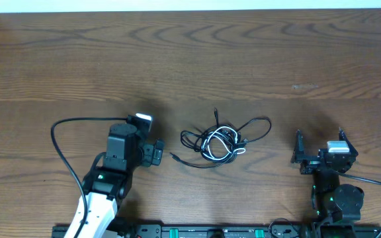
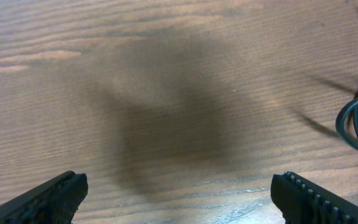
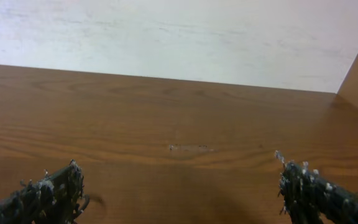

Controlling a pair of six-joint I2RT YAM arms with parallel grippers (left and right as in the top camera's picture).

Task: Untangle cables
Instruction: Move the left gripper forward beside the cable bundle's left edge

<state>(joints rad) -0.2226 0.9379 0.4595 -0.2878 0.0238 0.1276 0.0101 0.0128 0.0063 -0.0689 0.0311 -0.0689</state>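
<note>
The left fingers (image 2: 48,199) stood spread as wide as they go, with nothing between them but bare wood. In the left wrist view a dark loop of the cables (image 2: 356,118) showed just past the right-hand finger, not touching it. The right fingers (image 3: 48,193) were likewise fully parted and empty, their tips flecked with pale scuffs.

From above, the left arm (image 1: 121,155) lay low to the left of the cables (image 1: 220,140), wrist turned partly toward them. The right arm (image 1: 333,178) sat well to the right of the cables, pointing away from the robot toward the white wall (image 3: 166,31).

The cables rested between the two arms as one small knot of black cords with a white one woven through, on the bench (image 1: 190,59).
</note>
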